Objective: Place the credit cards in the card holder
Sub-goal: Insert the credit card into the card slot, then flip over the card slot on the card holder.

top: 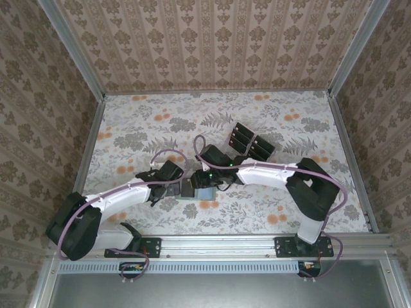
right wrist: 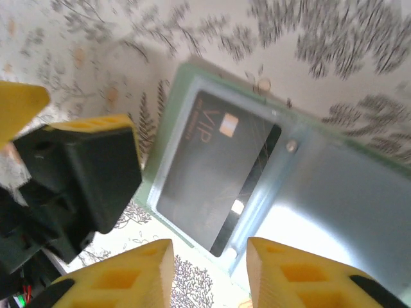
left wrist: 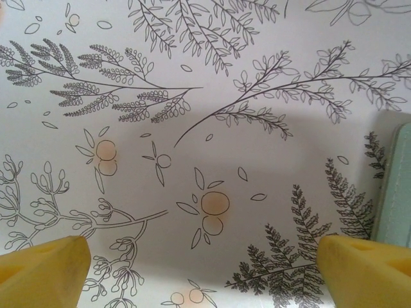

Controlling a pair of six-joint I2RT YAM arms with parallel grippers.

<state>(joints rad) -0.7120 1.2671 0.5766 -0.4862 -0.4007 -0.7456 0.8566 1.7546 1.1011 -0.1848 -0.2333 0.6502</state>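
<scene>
Black rectangular credit card (right wrist: 215, 179) sits flat in the open sage-green folding wallet (right wrist: 340, 186); right tool (right wrist: 209, 273) hovers partly open and empty, left tool (left wrist: 202, 269) wide open, empty too.

- The left arm (top: 122, 199) stretches low, forward and inward; the left gripper (left wrist: 205, 273) has its jaws spread wide, gripping nothing.
- The right arm (top: 276, 174) bends inward; the right gripper (right wrist: 209, 273) points down, jaws narrowly parted, near the left gripper.

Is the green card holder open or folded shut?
Open: the card holder lies spread flat, pale inner faces up, a black card on one.
</scene>
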